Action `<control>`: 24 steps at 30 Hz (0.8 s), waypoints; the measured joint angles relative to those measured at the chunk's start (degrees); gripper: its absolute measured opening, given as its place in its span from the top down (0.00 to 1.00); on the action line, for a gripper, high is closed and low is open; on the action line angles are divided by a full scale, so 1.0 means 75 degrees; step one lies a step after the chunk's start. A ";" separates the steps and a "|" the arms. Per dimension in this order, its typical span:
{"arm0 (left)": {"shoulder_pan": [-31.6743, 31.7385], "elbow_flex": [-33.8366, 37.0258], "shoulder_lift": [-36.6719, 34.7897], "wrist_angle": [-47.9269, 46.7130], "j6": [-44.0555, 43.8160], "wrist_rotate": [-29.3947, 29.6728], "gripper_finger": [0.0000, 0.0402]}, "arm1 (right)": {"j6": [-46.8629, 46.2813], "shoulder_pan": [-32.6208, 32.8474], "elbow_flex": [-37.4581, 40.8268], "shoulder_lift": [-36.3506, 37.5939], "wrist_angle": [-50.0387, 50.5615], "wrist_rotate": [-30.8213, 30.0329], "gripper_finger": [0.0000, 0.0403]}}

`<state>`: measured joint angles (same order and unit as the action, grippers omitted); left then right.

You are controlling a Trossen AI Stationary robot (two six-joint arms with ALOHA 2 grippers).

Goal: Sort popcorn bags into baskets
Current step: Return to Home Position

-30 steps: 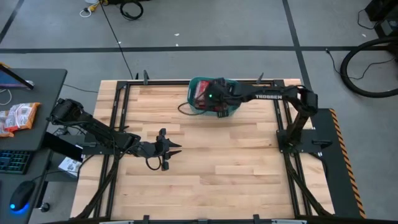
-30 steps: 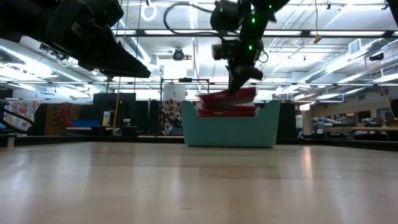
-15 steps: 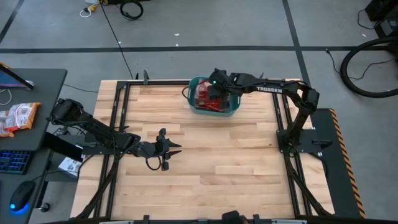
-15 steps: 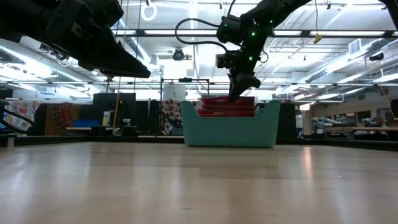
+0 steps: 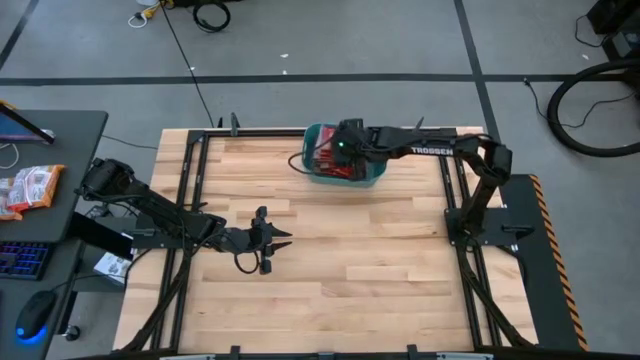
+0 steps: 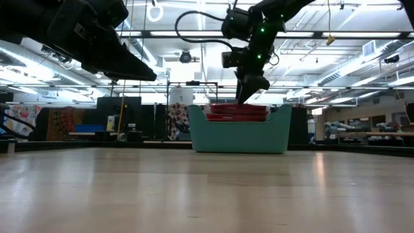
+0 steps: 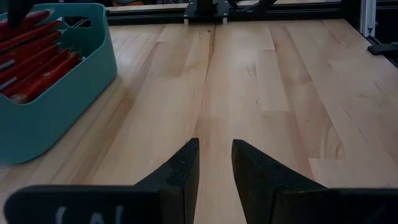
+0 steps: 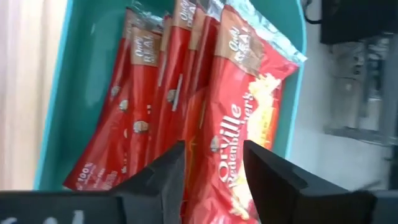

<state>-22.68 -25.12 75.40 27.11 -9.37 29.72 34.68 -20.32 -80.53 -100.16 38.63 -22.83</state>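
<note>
- grey concrete floor crossed by dark tape lines, all around the table
- pale wooden plank table top in a black metal frame
- dark desk at the left, bearing a black keyboard
- long white ceiling light strips in the far room

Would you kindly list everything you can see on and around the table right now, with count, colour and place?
popcorn bags: several, the exact count is hidden; red with cream pictures; packed side by side inside the tub
tub: one; teal; at the middle of the table's far edge
table: one; light wood with a black frame; centre of the high view
side desk: one; dark; left of the table
cables: a few; black; on the grey floor beyond the table
left hand: one; dark; open over bare wood at the table's left middle
right hand: one; dark; open, hovering just above the bags in the tub
</note>
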 joint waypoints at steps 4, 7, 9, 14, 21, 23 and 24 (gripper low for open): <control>0.0000 0.0000 0.0000 -0.0013 0.0015 0.0002 0.75 | -0.0047 0.0332 0.0006 0.0064 0.0067 -0.0681 0.56; 0.0000 0.0003 -0.0002 -0.0144 0.0020 0.0000 0.75 | -0.0456 0.0548 0.0006 0.0238 0.0137 -0.0841 0.55; -0.0001 0.0003 -0.0003 -0.0209 0.0030 0.0002 0.75 | -0.0940 0.0625 0.0006 0.0437 0.0194 -0.0657 0.55; -0.0195 0.0006 -0.0354 -0.0284 0.0273 0.0205 0.75 | -0.2185 0.0594 0.0030 0.1095 0.0801 0.0173 0.56; -0.0711 0.0366 -0.0915 -0.0298 0.0339 0.1194 0.75 | -0.2941 0.0634 0.1550 0.2472 -0.0015 0.0647 0.56; -0.0806 0.0536 -0.1029 -0.0133 0.0330 0.1542 0.75 | -0.3197 0.0732 0.2217 0.2925 -0.0553 0.0652 0.56; -0.0869 0.0614 -0.1128 -0.0120 0.0334 0.1696 0.75 | -0.3324 0.0787 0.2546 0.3133 -0.0828 0.0652 0.56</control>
<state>-29.20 -20.52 66.93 26.21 -6.86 42.44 9.75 -14.41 -61.44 -76.66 32.42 -17.93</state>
